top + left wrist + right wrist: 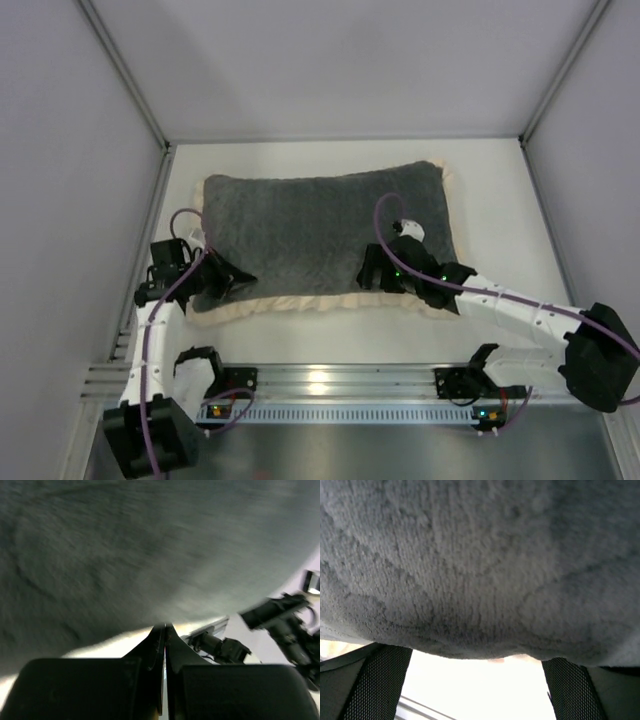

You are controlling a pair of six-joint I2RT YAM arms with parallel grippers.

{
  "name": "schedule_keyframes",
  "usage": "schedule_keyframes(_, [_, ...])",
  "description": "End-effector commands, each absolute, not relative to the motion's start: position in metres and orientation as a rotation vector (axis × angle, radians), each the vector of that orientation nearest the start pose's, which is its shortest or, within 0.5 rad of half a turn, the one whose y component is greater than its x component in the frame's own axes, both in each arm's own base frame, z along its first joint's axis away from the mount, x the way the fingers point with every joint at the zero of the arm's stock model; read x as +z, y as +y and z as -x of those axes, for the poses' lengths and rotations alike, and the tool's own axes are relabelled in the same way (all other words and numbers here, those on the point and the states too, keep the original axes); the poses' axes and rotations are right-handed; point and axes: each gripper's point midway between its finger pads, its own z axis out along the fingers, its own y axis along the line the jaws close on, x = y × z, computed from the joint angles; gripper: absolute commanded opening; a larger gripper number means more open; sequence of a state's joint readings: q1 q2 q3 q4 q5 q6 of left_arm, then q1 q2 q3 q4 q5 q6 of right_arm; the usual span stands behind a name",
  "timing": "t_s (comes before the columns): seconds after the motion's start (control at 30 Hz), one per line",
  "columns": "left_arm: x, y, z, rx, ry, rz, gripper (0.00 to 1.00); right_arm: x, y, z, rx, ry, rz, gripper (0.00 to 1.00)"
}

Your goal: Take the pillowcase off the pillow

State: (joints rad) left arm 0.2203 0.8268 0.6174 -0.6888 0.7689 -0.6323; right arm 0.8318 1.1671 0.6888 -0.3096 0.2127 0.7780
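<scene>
The pillowcase [325,230] lies flat on the white table, dark grey plush face up, with its cream frill [320,303] showing along the near edge. The pillow is hidden inside it. My left gripper [246,280] is at the near left corner, over the grey plush beside the frill. In the left wrist view its jaws [165,628] are shut tip to tip, with nothing seen between them and grey plush [150,550] just beyond. My right gripper [370,272] is at the near edge, right of the middle. It is wide open [475,685], with the plush [480,565] bulging between its fingers [380,685].
An aluminium rail [330,380] runs along the near table edge by the arm bases. White enclosure walls stand to the left [80,200], right [590,180] and back. The right arm [282,622] shows in the left wrist view.
</scene>
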Motion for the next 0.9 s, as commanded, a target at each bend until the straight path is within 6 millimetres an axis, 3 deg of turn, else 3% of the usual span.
schedule_keyframes(0.0, [0.139,-0.101,-0.245,-1.063,2.291,0.678,0.00,0.132,0.243,-0.256,0.632,2.279,-0.099,0.99])
schedule_keyframes(0.13, [0.124,-0.110,-0.278,-1.057,2.344,0.725,0.00,0.138,0.242,-0.276,0.664,2.283,-0.096,0.99])
schedule_keyframes(0.17, [0.125,-0.111,-0.285,-1.069,2.338,0.740,0.00,0.138,0.233,-0.285,0.648,2.281,-0.107,0.99])
schedule_keyframes(0.3, [0.153,-0.097,-0.316,-0.958,2.245,0.712,0.00,0.155,0.217,-0.295,0.674,2.253,-0.103,1.00])
schedule_keyframes(0.37, [0.160,-0.088,-0.320,-0.884,2.232,0.708,0.00,0.164,0.208,-0.295,0.654,2.226,-0.089,0.99])
schedule_keyframes(0.43, [0.171,-0.078,-0.332,-0.810,2.218,0.706,0.00,0.177,0.194,-0.286,0.627,2.200,-0.107,0.99])
schedule_keyframes(0.5, [0.165,-0.078,-0.336,-0.800,2.267,0.696,0.00,0.180,0.180,-0.276,0.596,2.204,-0.136,1.00])
schedule_keyframes(0.6, [0.172,-0.090,-0.331,-0.869,2.278,0.655,0.00,0.197,0.151,-0.258,0.568,2.140,-0.207,0.99])
schedule_keyframes(0.67, [0.177,-0.090,-0.320,-0.858,2.254,0.629,0.00,0.188,0.124,-0.246,0.480,2.173,-0.292,1.00])
schedule_keyframes(0.77, [0.186,-0.087,-0.304,-0.844,2.199,0.595,0.41,0.181,0.089,-0.231,0.386,2.175,-0.390,0.99])
schedule_keyframes(0.8, [0.187,-0.087,-0.298,-0.842,2.195,0.599,0.59,0.179,0.078,-0.227,0.349,2.171,-0.420,0.99])
schedule_keyframes(0.87, [0.198,-0.088,-0.288,-0.846,2.149,0.576,0.68,0.169,0.066,-0.219,0.325,2.204,-0.459,1.00])
